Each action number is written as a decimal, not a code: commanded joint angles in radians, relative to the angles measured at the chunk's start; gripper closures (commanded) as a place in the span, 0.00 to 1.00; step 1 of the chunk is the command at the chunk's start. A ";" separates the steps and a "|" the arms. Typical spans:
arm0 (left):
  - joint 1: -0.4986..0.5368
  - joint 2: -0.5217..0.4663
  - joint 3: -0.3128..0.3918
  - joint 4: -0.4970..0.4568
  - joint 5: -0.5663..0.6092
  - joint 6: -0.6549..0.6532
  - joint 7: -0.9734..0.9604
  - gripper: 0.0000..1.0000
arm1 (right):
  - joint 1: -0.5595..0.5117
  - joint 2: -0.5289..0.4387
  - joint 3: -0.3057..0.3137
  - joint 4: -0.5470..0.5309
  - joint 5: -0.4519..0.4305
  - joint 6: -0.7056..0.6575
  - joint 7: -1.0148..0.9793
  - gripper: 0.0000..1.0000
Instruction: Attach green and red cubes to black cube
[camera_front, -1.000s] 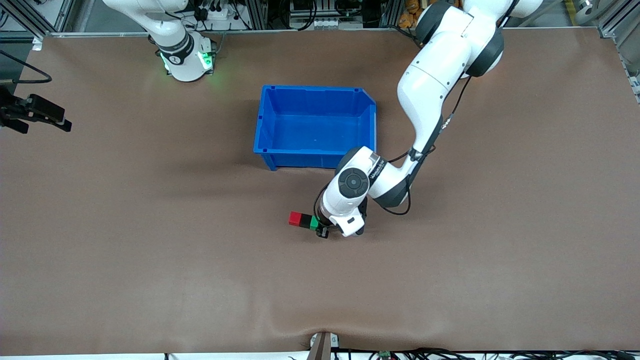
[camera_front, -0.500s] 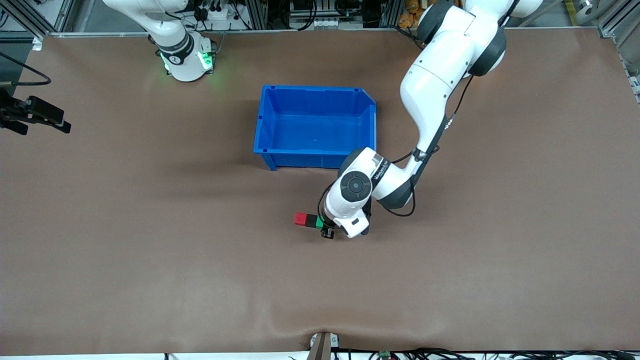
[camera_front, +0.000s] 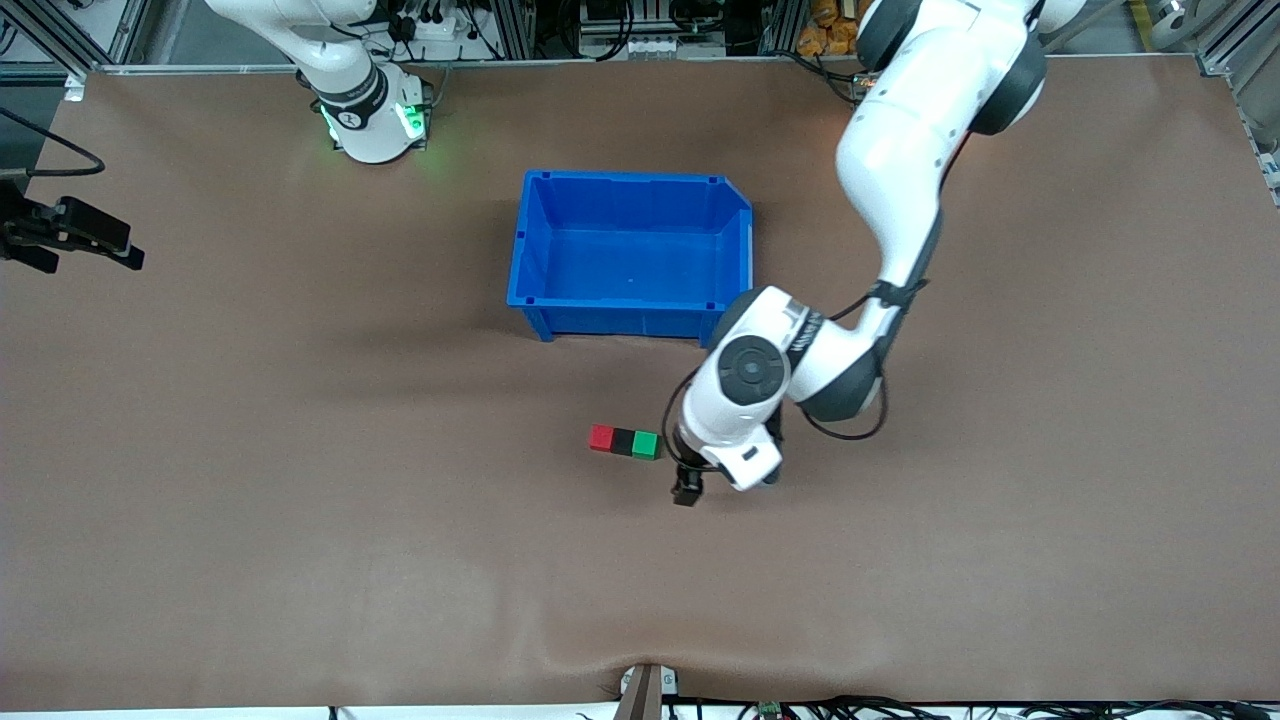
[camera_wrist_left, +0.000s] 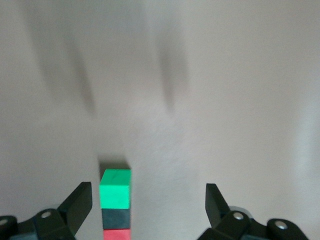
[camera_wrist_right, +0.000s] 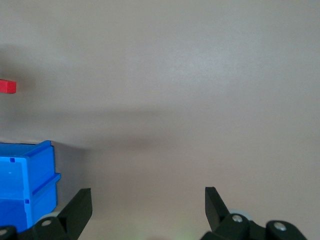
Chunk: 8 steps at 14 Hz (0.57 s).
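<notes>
Lying in one short row on the brown cloth-covered counter (camera_front: 300, 520), the small matte red cube (camera_front: 601, 437), the small matte black cube (camera_front: 623, 441) and the small matte green cube (camera_front: 646, 445) touch face to face, with the black one in the middle; this order suggests that both coloured cubes are already joined to it, so the task looks finished or nearly so. The left end effector (camera_front: 688, 489) hangs just beside the green end of the row, toward the left arm's end of the counter, with its fingers (camera_wrist_left: 77, 202) spread wide and holding nothing; in the left wrist view the green cube sits between them but touches neither. The right end effector (camera_front: 75, 240) waits at the right arm's edge of the counter, its fingers also apart and empty. The deep blue plastic bin (camera_front: 632, 300) stands farther from the front camera than the row, well apart from it. Around the row the counter is bare on every side, so I judge the left arm has much room to rise away without touching the cubes.
</notes>
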 joint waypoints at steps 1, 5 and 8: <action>0.064 -0.100 -0.013 -0.022 0.024 -0.124 0.103 0.00 | 0.001 0.008 0.001 0.017 0.005 -0.004 0.014 0.00; 0.148 -0.239 -0.013 -0.059 0.022 -0.248 0.295 0.00 | 0.001 0.008 0.003 0.017 0.006 -0.004 0.014 0.00; 0.257 -0.359 -0.014 -0.094 0.007 -0.362 0.517 0.00 | 0.000 0.009 0.001 0.017 0.008 -0.004 0.014 0.00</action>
